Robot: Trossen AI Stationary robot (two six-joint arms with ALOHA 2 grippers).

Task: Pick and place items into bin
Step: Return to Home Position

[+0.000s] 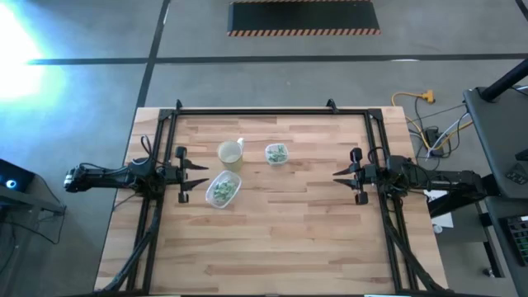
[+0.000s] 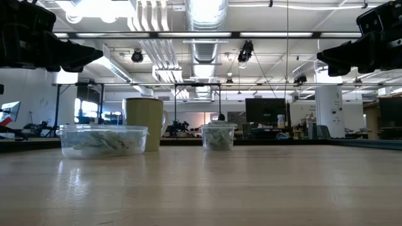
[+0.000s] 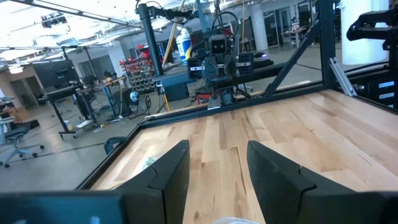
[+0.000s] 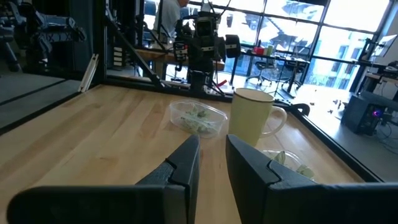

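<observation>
Small pale-green and white wrapped items lie in two clear containers on the wooden table: a wider one (image 1: 223, 190) (image 2: 103, 140) at left centre and a smaller one (image 1: 276, 153) (image 4: 198, 117) farther back. A pale yellowish cup (image 1: 231, 153) (image 4: 252, 119) stands between them. My left gripper (image 1: 205, 176) (image 3: 217, 144) hovers level and open just left of the wider container, with nothing between its fingers. My right gripper (image 1: 337, 176) (image 4: 212, 140) hovers level at the right side, its fingers a narrow gap apart, holding nothing.
A black frame (image 1: 272, 111) runs around the tabletop's far and side edges. Bare wood (image 1: 280, 239) stretches from the containers to the near edge. Cables (image 1: 425, 124) lie on the floor past the table's far right corner.
</observation>
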